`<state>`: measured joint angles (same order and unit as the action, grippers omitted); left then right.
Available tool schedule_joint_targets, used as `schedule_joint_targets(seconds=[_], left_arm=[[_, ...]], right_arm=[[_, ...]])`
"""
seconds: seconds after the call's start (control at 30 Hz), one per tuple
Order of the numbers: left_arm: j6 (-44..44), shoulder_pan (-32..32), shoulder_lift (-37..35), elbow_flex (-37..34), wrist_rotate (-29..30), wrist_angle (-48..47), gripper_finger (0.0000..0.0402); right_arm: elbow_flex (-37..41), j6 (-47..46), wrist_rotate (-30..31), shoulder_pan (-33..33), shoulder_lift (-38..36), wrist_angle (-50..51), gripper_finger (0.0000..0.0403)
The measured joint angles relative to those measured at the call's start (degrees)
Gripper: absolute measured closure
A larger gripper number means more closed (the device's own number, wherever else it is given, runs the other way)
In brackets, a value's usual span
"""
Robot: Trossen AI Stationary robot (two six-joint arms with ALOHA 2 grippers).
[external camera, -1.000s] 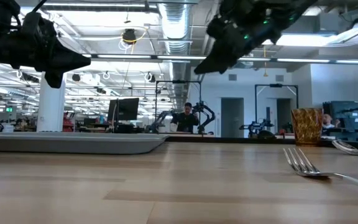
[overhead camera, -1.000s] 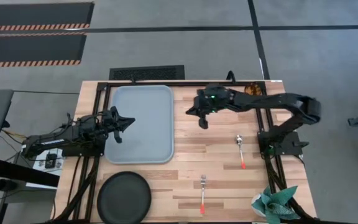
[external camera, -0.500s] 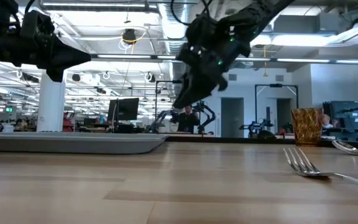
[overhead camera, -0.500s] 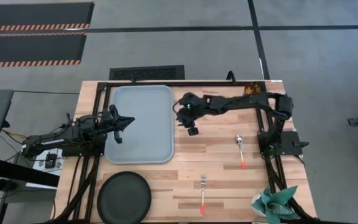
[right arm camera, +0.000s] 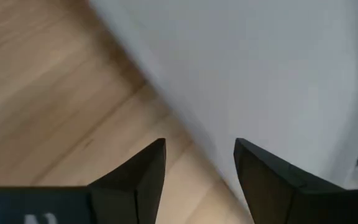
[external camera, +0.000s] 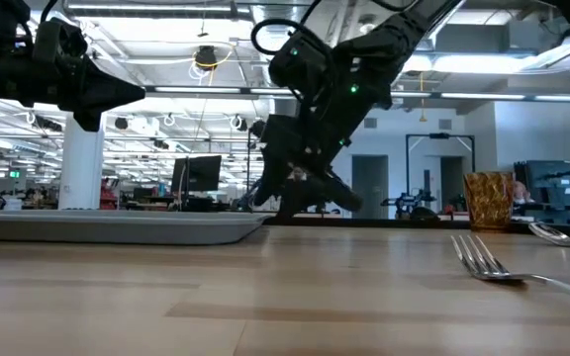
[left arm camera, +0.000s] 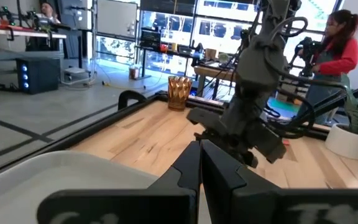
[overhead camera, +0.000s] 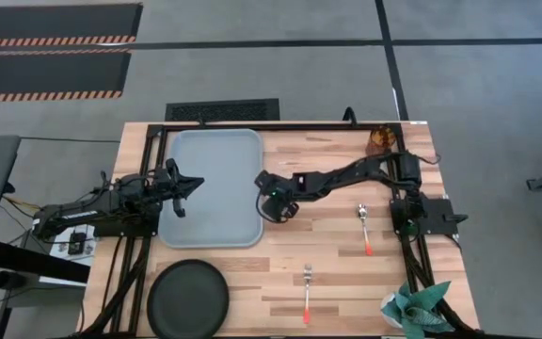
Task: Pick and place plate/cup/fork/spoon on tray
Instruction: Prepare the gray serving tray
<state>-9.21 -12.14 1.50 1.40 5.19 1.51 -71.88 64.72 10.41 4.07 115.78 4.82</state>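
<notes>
The pale blue-grey tray (overhead camera: 214,186), rounded at its corners with a low rim, lies bare on the tabletop (overhead camera: 337,259). The right gripper (overhead camera: 273,208) hangs at its edge, fingers apart and empty; the left gripper (overhead camera: 179,188) has fingers together.

Right end effector (overhead camera: 273,208) blocks tray (overhead camera: 210,160) right edge; tray interior free.

Bright even overhead light, soft shadows. Low view: ceiling lamps glare at 12 o'clock, fork (external camera: 483,262) at 4 o'clock sharp. Right wrist view: tray (right arm camera: 272,68) out of focus.
</notes>
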Motion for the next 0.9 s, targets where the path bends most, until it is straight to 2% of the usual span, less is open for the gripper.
schedule_joint_targets(seconds=[0.37, 0.77, 0.9], left_arm=[[0.0, 0.0, 0.0, 0.0, 0.72, -0.89, 0.0401], [0.0, 0.0, 0.0, 0.01, 0.91, -0.93, 0.0401], [0.0, 0.0, 0.0, 0.01, 1.29, -0.97, 0.0401]], right_arm=[[-0.06, 6.63, -1.29, 0.27, 0.14, -2.06, 0.0228], [-0.12, 7.68, -1.45, 0.16, 3.97, -5.15, 0.0239], [-0.06, 5.92, -1.48, 0.18, 3.92, -5.98, 0.0257]])
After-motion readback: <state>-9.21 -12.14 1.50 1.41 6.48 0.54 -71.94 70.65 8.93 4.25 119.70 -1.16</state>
